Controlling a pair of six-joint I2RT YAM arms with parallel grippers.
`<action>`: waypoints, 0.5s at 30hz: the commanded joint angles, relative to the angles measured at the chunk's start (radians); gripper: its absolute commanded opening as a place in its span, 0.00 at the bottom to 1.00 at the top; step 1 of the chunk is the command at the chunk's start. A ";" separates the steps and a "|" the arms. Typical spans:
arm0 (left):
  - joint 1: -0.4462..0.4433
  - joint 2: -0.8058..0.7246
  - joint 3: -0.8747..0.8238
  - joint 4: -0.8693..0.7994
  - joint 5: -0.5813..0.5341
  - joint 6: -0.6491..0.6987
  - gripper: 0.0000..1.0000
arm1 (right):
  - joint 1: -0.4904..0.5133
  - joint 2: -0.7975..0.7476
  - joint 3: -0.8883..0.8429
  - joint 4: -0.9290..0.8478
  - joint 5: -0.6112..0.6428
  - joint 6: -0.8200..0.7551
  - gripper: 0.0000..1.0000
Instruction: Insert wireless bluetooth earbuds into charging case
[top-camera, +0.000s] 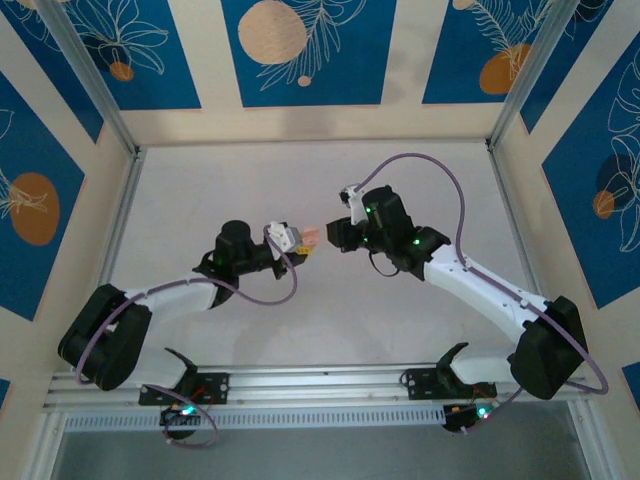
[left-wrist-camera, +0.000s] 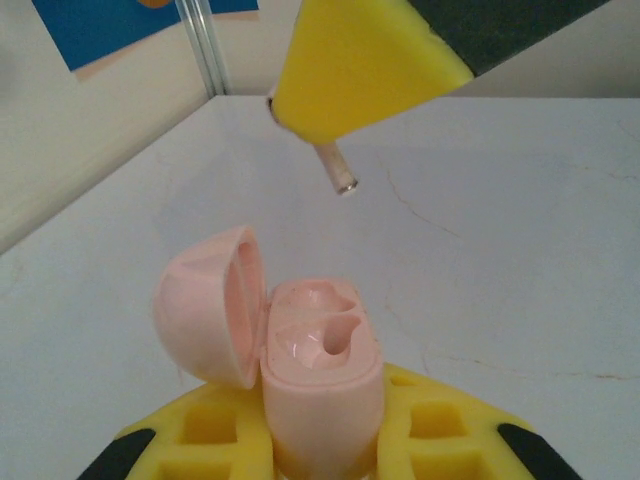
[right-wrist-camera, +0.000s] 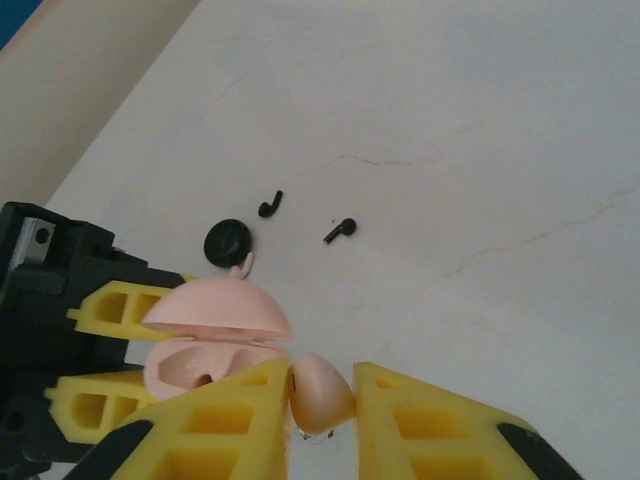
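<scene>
My left gripper (left-wrist-camera: 322, 445) is shut on the pink charging case (left-wrist-camera: 322, 385), which stands upright with its lid (left-wrist-camera: 205, 305) swung open to the left. Both sockets look empty. My right gripper (right-wrist-camera: 320, 400) is shut on a pink earbud (right-wrist-camera: 320, 390). The stem of that earbud (left-wrist-camera: 338, 170) pokes from the yellow finger above and just beyond the case. Both grippers meet mid-table (top-camera: 315, 238). Two tiny black earbuds (right-wrist-camera: 270, 205) (right-wrist-camera: 341, 231) lie on the table past the case (right-wrist-camera: 190, 360).
A round black disc (right-wrist-camera: 229, 241) lies on the table beside the black earbuds, with a small pink piece (right-wrist-camera: 243, 263) next to it. The white tabletop (top-camera: 300, 180) is walled by blue-patterned panels and metal posts.
</scene>
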 joint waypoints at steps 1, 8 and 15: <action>-0.021 -0.013 -0.017 0.053 -0.046 0.066 0.15 | 0.017 -0.017 -0.011 0.057 0.030 0.002 0.21; -0.031 -0.020 -0.019 0.060 -0.087 0.079 0.16 | 0.040 -0.011 -0.033 0.094 0.035 0.031 0.21; -0.038 -0.041 -0.020 0.051 -0.098 0.076 0.16 | 0.054 0.022 -0.027 0.115 0.029 0.042 0.20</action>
